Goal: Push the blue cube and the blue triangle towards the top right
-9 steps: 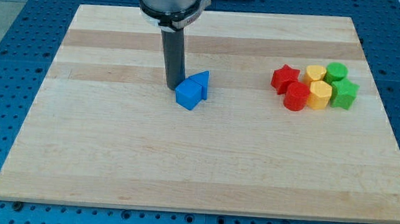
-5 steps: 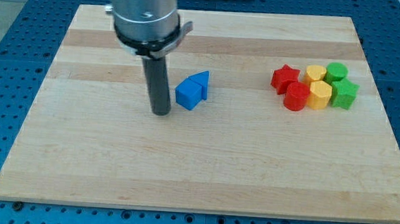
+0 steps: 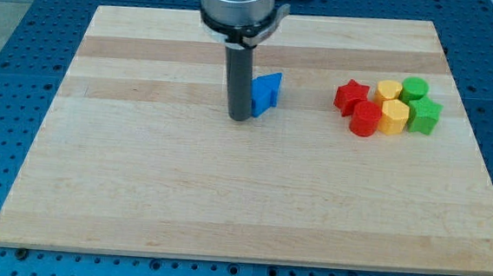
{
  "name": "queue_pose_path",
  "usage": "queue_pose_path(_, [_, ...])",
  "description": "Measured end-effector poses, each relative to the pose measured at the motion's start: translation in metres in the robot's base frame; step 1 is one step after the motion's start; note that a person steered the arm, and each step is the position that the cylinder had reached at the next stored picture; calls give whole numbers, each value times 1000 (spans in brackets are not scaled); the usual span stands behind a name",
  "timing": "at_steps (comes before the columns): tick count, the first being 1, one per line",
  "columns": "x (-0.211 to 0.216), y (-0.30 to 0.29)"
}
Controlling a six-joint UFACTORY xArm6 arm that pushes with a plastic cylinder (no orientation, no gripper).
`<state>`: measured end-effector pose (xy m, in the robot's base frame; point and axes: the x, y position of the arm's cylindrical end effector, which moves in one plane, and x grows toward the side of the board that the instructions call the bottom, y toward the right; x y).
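The blue cube [image 3: 261, 97] and the blue triangle [image 3: 274, 84] sit together near the board's middle, toward the view's top. The triangle is just up and right of the cube, touching it. My tip [image 3: 240, 118] rests on the board at the cube's left side, touching it. The rod hides the cube's left part.
A cluster of blocks lies at the view's right: a red star [image 3: 350, 95], a red block [image 3: 365, 118], two yellow blocks [image 3: 390, 90] [image 3: 394, 116], a green cylinder [image 3: 415, 88] and a green block [image 3: 425, 115]. The wooden board [image 3: 95, 188] has edges all round.
My tip went down-left clear of the blocks, then came back right against the cube. The blue cube and blue triangle have shifted right and slightly up.
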<state>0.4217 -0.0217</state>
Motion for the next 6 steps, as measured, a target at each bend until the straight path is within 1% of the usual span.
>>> queue_pose_path(4, [-58, 31])
queue_pose_path(6, [-79, 58])
